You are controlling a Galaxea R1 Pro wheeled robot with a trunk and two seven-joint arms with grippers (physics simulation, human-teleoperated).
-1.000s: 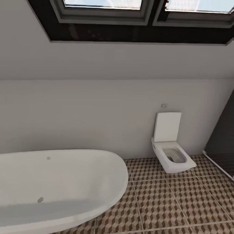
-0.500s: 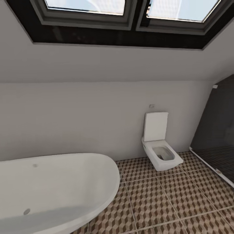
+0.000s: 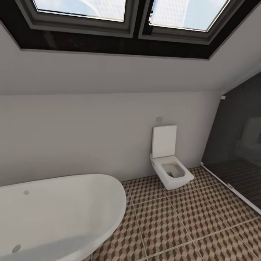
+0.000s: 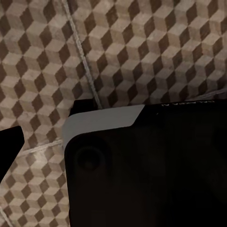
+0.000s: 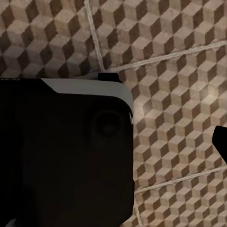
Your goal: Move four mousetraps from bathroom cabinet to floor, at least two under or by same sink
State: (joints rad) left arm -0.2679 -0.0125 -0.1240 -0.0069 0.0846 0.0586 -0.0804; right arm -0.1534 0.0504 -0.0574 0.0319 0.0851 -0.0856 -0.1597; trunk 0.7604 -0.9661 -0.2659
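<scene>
The bathroom floor (image 3: 188,217) with its brown, beige and white cube tiles spreads across the lower right of the head view. The same bathroom floor (image 4: 142,47) lies below the left wrist camera, and the bathroom floor (image 5: 179,71) also runs under the right wrist camera. In each wrist view just a dark sliver of a fingertip (image 4: 9,146) (image 5: 220,142) pokes in at the picture's edge, so how the jaws stand is unclear. The mousetraps, the cabinet and the bathroom sink are out of view.
A white rounded bathtub (image 3: 54,214) takes up the lower left. A white toilet (image 3: 168,163) stands against the back wall. A dark shower area (image 3: 239,152) with a low sill bounds the right. A black robot body part (image 4: 151,170) (image 5: 61,156) hangs over the tiles.
The camera has turned right and slightly up: bathtub and toilet have slid left in the picture, and more of the dark shower area and the windows has come in.
</scene>
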